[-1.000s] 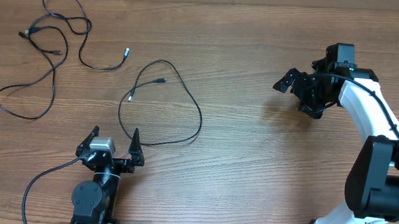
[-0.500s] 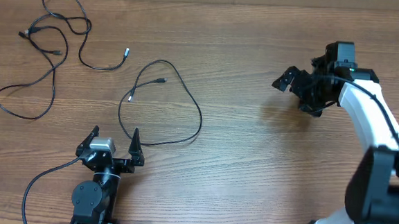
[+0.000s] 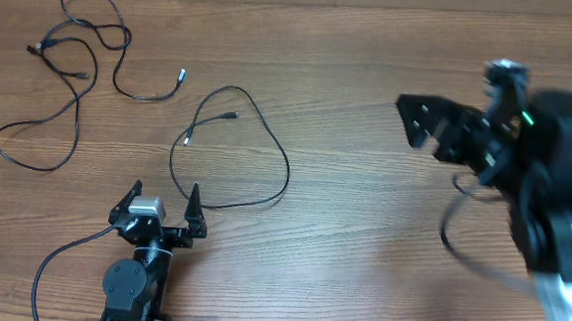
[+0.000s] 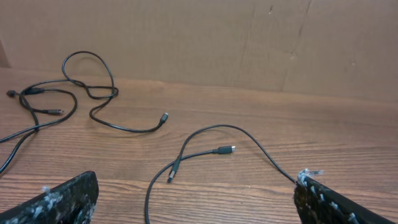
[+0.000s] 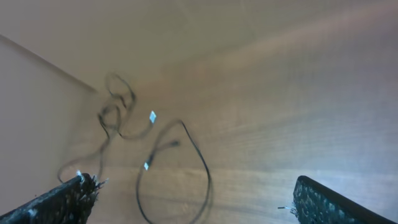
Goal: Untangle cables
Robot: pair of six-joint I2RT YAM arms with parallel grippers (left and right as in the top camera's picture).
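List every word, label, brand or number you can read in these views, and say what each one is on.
No text can be read in any view.
The cables, the wooden table and the cardboard wall carry no visible print.
The right arm is blurred. Only green lights show on it, with no legible marking.

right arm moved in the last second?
Yes. The right arm, now blurred, has risen toward the overhead camera, away from the looped cable; its tool is open.
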